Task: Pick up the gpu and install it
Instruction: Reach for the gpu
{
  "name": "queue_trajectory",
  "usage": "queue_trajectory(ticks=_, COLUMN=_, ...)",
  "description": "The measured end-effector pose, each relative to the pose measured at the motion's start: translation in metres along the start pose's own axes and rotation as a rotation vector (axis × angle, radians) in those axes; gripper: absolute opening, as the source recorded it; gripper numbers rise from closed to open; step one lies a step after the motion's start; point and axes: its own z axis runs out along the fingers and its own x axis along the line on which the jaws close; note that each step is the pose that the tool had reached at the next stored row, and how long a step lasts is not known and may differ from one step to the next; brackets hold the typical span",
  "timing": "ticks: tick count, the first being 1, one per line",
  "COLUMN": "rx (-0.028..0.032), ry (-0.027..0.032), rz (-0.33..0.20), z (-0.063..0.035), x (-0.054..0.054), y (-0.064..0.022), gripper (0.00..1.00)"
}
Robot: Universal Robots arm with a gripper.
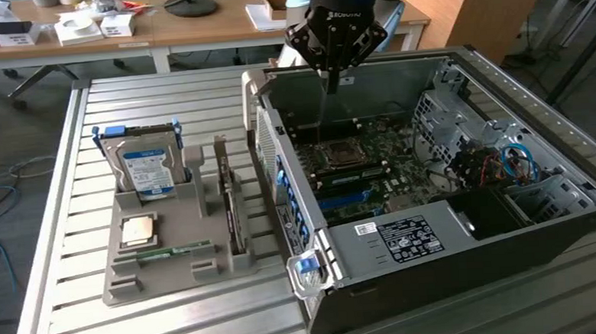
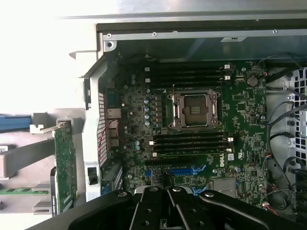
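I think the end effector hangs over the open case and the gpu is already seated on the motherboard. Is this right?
Not quite. The end effector does hang over the open case, but the gpu is not on the motherboard. It stands on edge in the gray holder beside the case, as the exterior view shows.

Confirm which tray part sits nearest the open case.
The gpu, the thin dark card standing on edge at the tray's side next to the case; hard drive, CPU, RAM stick sit farther.
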Motion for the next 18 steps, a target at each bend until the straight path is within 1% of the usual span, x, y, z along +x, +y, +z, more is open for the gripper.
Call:
queue_trajectory(ticks=3, rx=-0.0001, ry=-0.0001, rz=0.000, z=0.0000, x=0.002, y=-0.0002, gripper=0.11)
queue_trajectory(ticks=10, rx=0.0000, ry=-0.0007, rz=0.000, z=-0.0003, x=0.019, y=-0.0014, gripper=0.11)
queue_trajectory(ticks=14, rx=-0.0002, ry=-0.0021, rz=0.000, z=-0.0006, x=0.033, y=-0.0025, gripper=0.11)
queue_trajectory(ticks=18, rx=-0.0003, ry=-0.0045, rz=0.000, z=-0.0011, x=0.051, y=-0.0037, gripper=0.11)
